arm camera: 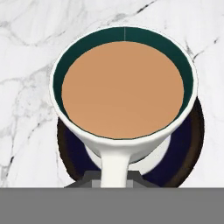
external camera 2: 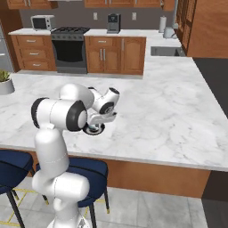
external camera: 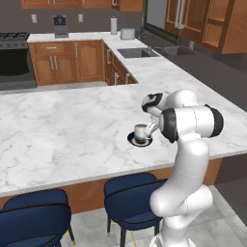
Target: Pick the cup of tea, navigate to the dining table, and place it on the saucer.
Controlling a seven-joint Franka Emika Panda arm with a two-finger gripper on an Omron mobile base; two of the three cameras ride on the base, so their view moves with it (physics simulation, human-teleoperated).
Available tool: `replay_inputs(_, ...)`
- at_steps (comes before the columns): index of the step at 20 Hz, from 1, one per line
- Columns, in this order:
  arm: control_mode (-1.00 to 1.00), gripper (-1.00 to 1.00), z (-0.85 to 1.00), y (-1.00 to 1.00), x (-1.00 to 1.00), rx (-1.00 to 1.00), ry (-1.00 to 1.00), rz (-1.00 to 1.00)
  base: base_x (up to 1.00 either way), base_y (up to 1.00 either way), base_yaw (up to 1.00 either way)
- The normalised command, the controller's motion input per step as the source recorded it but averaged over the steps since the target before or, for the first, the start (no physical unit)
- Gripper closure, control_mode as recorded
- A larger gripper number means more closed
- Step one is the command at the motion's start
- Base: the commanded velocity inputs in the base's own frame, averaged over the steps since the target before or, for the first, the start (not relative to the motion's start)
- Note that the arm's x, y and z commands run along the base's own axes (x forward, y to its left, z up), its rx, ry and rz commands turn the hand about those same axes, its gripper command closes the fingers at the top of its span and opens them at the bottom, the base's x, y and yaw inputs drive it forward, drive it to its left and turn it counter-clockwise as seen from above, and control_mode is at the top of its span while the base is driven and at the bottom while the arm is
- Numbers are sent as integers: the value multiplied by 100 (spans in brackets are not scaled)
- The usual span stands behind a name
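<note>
A cup of tea sits centred on the black saucer on the marble bench. The hand is at the cup's handle and appears to grip it. Brimful, rigid and probably breakable, it is best held level, by handle or wall.

You've got a white cup w/ dark green inside, light brown tea; black saucer (pale centre); white grey-veined marble bench; navy stools; brown wood cabinets.
</note>
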Motion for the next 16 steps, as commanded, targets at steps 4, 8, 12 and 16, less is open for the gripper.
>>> replay_inputs(4,-100,100,-1,12,8,-5,0,11,0,0,0)
replay_inputs(8,-100,100,-1,0,2,0,0,7,0,0,0)
replay_inputs(12,-100,100,-9,0,5,0,-4,2,0,0,0)
replay_inputs(16,-100,100,-21,0,11,0,-1,0,0,0,0)
